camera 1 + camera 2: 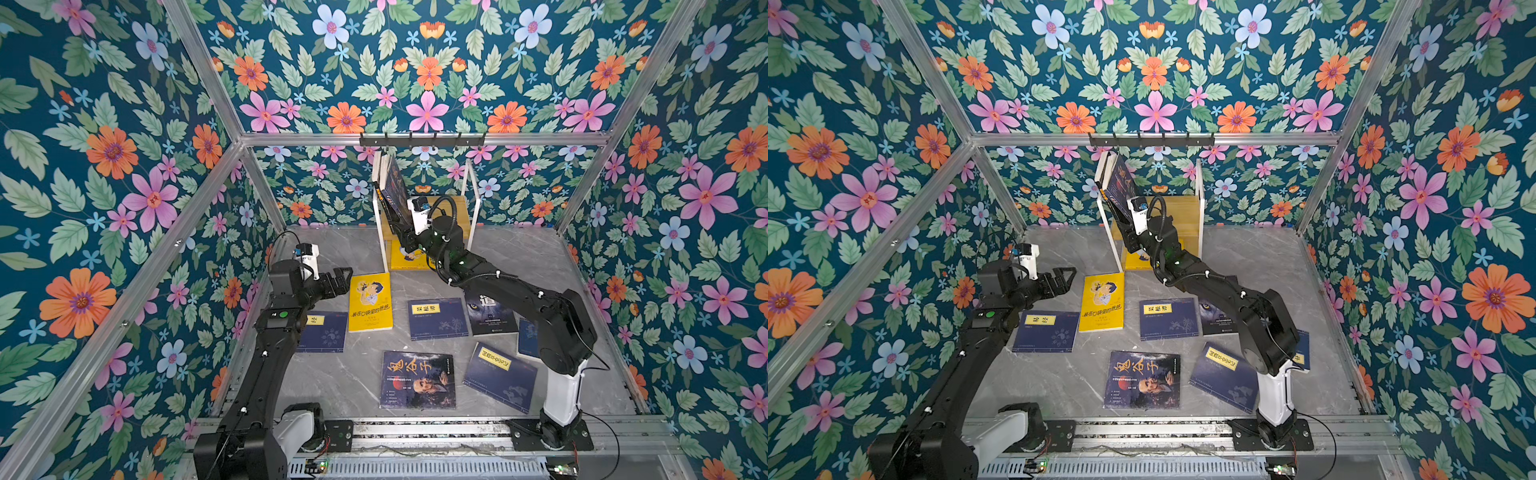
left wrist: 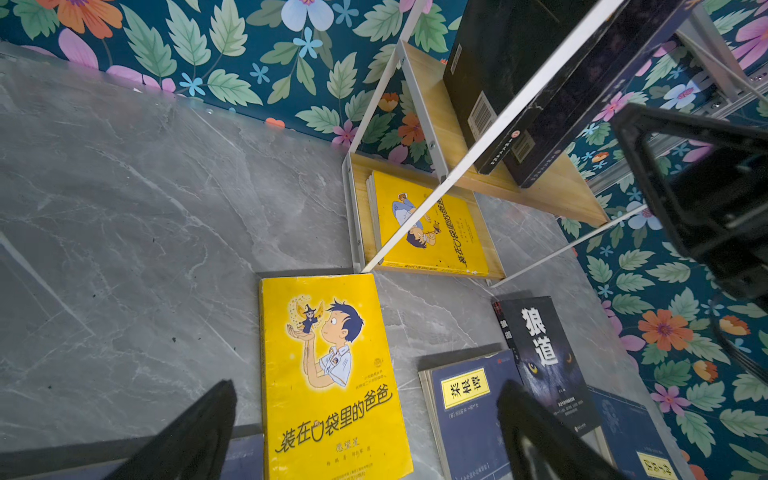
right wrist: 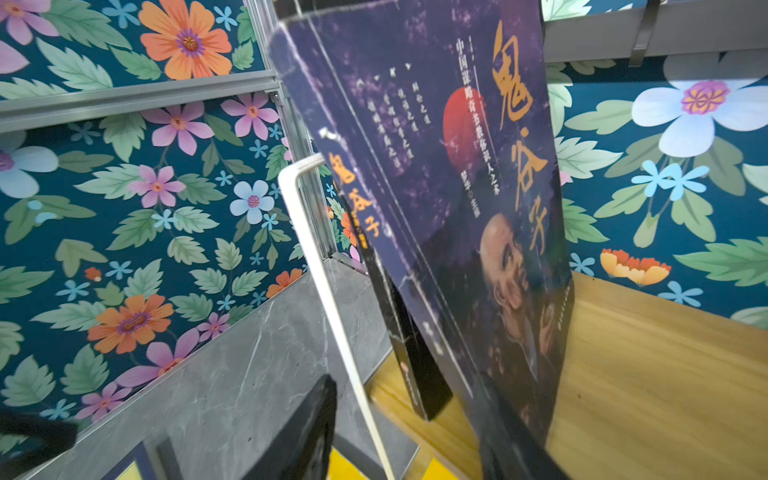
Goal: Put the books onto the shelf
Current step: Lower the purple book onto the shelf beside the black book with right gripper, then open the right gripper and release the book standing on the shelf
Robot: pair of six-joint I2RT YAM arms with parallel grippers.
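Leaning book (image 1: 395,193) beside right end effector (image 1: 404,237)

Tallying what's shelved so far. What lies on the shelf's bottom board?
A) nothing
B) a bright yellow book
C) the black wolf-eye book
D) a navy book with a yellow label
B: a yellow book lies flat, cover up, on the lower board of the shelf, seen in the left wrist view.

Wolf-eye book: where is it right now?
In both top views the wolf-eye book lies flat on the table, right of centre, just right of a navy book and partly hidden by the right arm.
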